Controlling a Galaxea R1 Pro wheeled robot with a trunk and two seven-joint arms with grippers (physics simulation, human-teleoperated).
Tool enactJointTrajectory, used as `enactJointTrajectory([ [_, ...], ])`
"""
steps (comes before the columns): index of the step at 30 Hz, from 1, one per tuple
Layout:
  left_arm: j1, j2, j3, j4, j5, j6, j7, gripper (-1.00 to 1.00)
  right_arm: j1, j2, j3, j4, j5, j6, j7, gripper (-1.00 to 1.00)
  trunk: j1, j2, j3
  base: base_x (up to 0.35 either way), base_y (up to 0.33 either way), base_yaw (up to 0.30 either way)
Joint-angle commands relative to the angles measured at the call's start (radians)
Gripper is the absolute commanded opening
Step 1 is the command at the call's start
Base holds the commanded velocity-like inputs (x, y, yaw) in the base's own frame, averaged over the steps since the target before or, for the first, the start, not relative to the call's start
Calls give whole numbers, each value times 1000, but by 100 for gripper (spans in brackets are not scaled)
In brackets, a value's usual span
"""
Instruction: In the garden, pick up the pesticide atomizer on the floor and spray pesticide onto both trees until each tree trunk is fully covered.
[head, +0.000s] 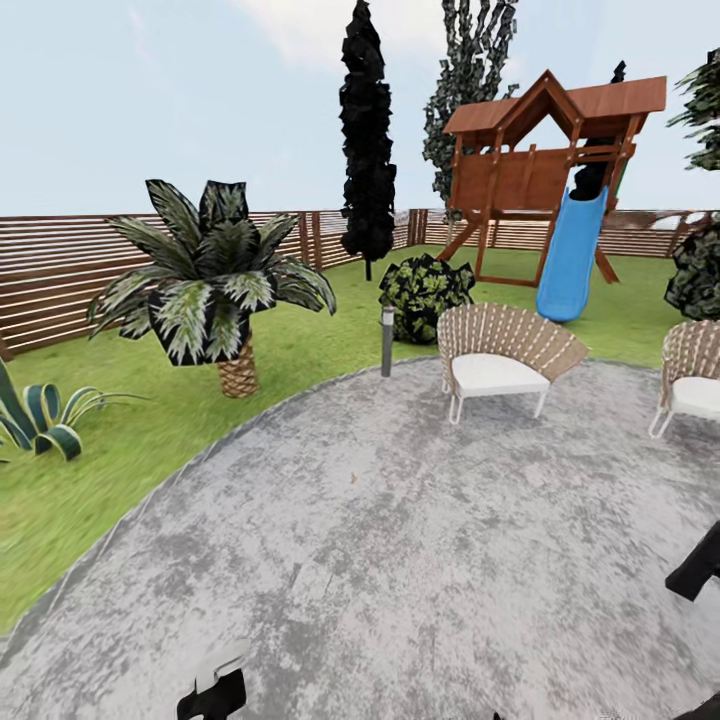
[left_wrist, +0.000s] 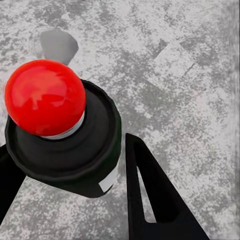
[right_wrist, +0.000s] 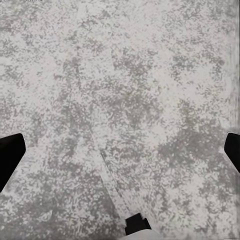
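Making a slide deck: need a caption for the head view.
Grey paved patio bordered by lawn, with palm, wicker chairs and a slide playset behind.

Mottled grey paving (right_wrist: 120, 90), right claw (right_wrist: 120, 150) fingers spread wide above it

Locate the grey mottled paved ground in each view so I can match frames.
Head view: the grey mottled paved ground spans the lower half, with the grass lawn to its left.
Left wrist view: it lies behind the red-domed black cylinder.
Right wrist view: it lies beyond the black fingertips.
Shared landmark: the left hand at the head view's bottom edge; its fingers flank the cylinder.
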Motion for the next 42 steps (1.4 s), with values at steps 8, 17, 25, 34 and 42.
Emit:
enactJointTrajectory([
  [8,-1,0,-9,0,7,-3,5,-100,-1,1,-2,0,0,-3,-2,100,1,-2,-2,0,0,-279],
  [17,-1,0,-9,0,7,-3,5,-100,-1,1,-2,0,0,-3,-1,100,1,-2,-2,0,0,-279],
  [25,-1,0,-9,0,7,-3,5,-100,-1,1,-2,0,0,-3,-1,100,1,-2,-2,0,0,-279],
  [34,-1,0,-9,0,7,-3,5,-100,-1,1,-2,-1,0,-3,-1,100,1,-2,-2,0,0,-279],
  [42,-1,-1,-9,0,7,-3,5,-100,-1,1,-2,1,0,-3,-1,100,1,-2,-2,0,0,-279],
])
